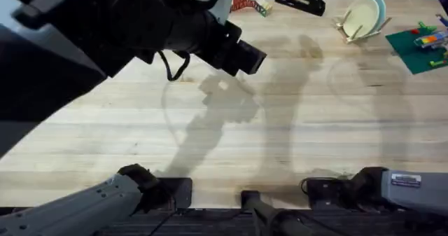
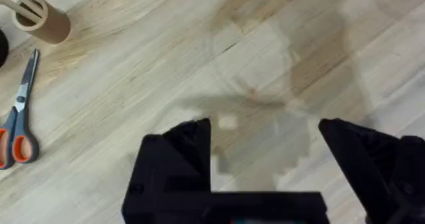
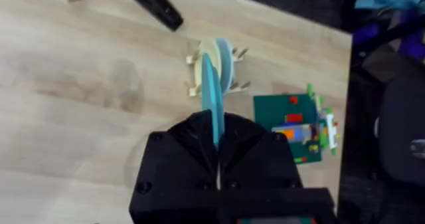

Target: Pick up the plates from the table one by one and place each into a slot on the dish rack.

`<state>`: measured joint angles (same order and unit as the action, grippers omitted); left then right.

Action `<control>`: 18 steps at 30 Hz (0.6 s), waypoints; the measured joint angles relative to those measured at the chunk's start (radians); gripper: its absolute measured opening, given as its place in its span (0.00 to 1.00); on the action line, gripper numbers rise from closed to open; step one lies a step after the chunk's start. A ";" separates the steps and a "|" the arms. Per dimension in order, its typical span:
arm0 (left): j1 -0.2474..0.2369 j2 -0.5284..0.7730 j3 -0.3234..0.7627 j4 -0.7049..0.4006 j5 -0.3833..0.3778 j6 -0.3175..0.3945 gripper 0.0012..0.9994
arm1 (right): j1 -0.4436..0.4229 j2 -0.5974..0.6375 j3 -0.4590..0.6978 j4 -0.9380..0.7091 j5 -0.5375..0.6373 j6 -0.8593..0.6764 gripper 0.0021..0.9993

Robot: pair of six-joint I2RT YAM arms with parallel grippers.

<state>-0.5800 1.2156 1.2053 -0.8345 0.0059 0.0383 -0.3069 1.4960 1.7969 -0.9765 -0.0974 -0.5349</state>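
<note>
Grips blue plate (image 3: pixel 212 101) edge-on in right claw (image 3: pixel 216 129), jaws shut on its lower rim, plate upright. Needs to travel straight ahead to dish rack (image 3: pixel 194 74), which sits beyond the plate's far edge; upper right on tabletop (image 1: pixel 294 124) in overhead. Already carries cream plate (image 3: pixel 210 56) and second blue plate (image 3: pixel 226 59) in rack. Lines up roughly parallel with those racked plates, so probably wants a free slot beside them. Leaves left claw (image 2: pixel 265 127) open, empty, over bare wood near scissors (image 2: pixel 18 117).
</note>
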 joint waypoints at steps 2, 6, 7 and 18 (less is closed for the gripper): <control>0.000 0.000 0.000 0.000 0.000 0.000 0.99 | 0.000 0.017 0.000 0.027 0.001 -0.015 0.03; 0.000 0.000 0.000 0.000 -0.001 0.000 0.99 | 0.000 0.049 0.000 0.081 0.001 -0.047 0.03; 0.000 0.000 0.000 0.000 -0.002 0.000 0.99 | 0.000 0.056 0.000 0.088 0.001 -0.051 0.03; 0.000 0.000 0.000 0.000 -0.002 0.000 0.99 | 0.000 0.108 0.000 0.123 0.002 -0.073 0.03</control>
<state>-0.5800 1.2154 1.2053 -0.8345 0.0036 0.0380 -0.3069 1.6039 1.7973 -0.8537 -0.0957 -0.6077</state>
